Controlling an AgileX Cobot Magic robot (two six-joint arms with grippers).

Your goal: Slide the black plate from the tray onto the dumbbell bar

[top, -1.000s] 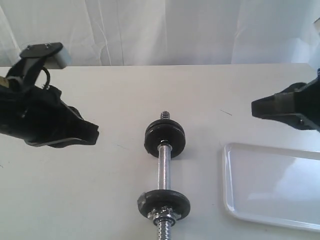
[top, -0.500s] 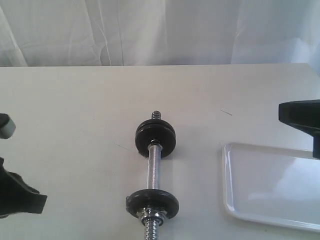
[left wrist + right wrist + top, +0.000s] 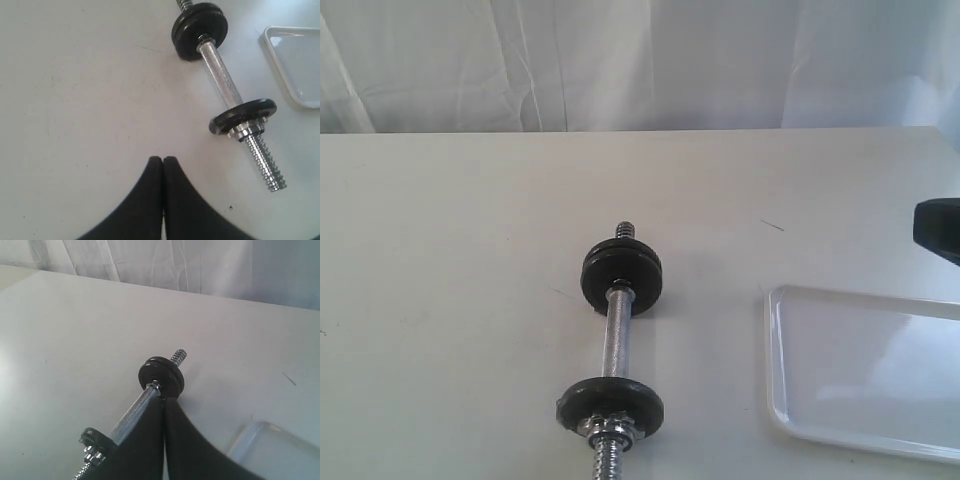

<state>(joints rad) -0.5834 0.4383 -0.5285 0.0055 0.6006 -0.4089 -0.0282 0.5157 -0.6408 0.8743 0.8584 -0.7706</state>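
1. Step in hand: the tray shows no disc in its visible part. The dumbbell bar lies on the table with black discs at both ends. Judgement: the slide-on is done and the task is at or near its end.
2. Black plate: taken to be in the thick black stack at the bar's far end (possibly two discs pressed together; cannot separate them). The near disc sits behind a chrome nut.
3. Left pincer: fingers pressed together, holding nothing, over bare table beside the bar. Right pincer: likewise closed up and empty.
4. Next move, if any: confirm the plate is seated. No nut shows on the far thread, so tilting the bar could let it slip off.
5. Room: wide bare table left of the bar. The tray is near on the right but apart. The bar's near thread runs past the exterior view's bottom edge.
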